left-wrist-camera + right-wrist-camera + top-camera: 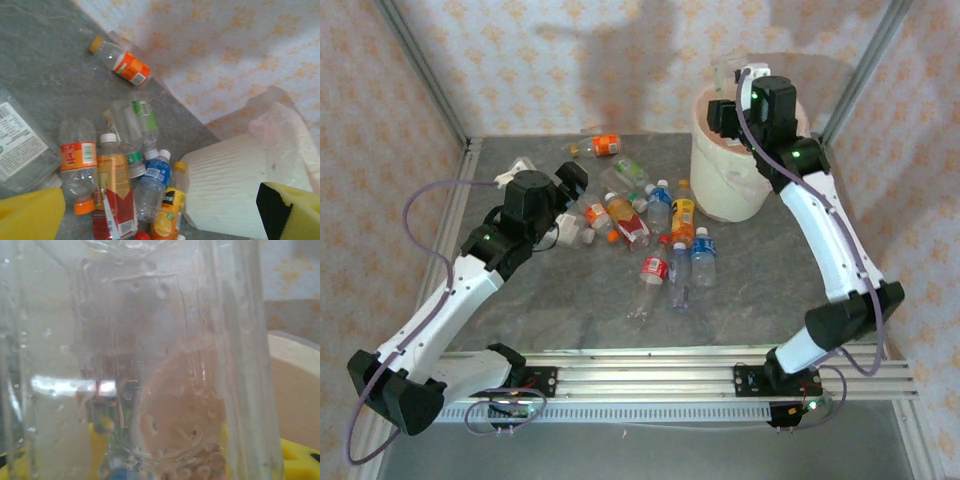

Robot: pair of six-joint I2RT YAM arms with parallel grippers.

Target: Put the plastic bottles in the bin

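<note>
We see a grey, stone-patterned table [570, 310] with the bin [725, 185] standing on it at the upper right of the top view, close to the back wall. Bottles [655, 235] lie on their sides in a loose cluster at mid-frame, just left of the bin, and one orange-labelled bottle [603, 145] lies apart from them at upper centre, near the table's back edge.

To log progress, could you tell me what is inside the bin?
Only pinkish lining shows at the bin rim; the right arm and its clear bottle hide anything below.
</note>
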